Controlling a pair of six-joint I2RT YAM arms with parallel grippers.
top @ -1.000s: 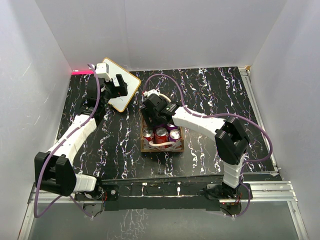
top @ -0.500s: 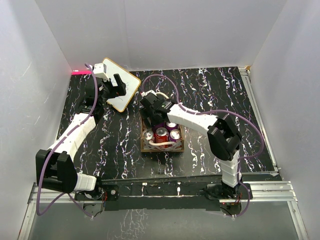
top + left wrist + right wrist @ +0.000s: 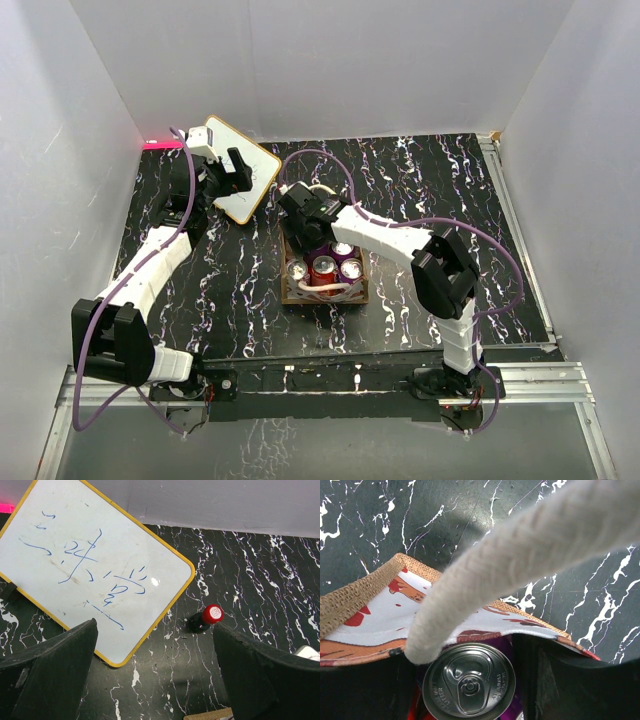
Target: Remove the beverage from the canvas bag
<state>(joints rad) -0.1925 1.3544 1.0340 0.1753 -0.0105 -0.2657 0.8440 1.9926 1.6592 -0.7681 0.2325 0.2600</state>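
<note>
The canvas bag [image 3: 325, 293] stands open mid-table with several cans in it, red [image 3: 323, 266] and purple [image 3: 350, 268]. My right gripper [image 3: 308, 236] reaches down into the bag's far left corner. In the right wrist view its jaws stand open on either side of a purple can [image 3: 469, 682], whose silver top shows between them. The bag's white rope handle [image 3: 510, 565] crosses in front, and the burlap rim [image 3: 367, 592] lies just beyond. My left gripper [image 3: 232, 172] hovers open and holds nothing, over the table by the whiteboard [image 3: 262, 163].
A yellow-framed whiteboard [image 3: 90, 565] with blue scribbles lies at the back left. A marker with a red cap [image 3: 215, 613] stands on the table beside it. White walls enclose the table on three sides.
My right gripper has shifted slightly back and left, sinking deeper into the bag's far corner. The left arm drew back a little earlier, then held still.
</note>
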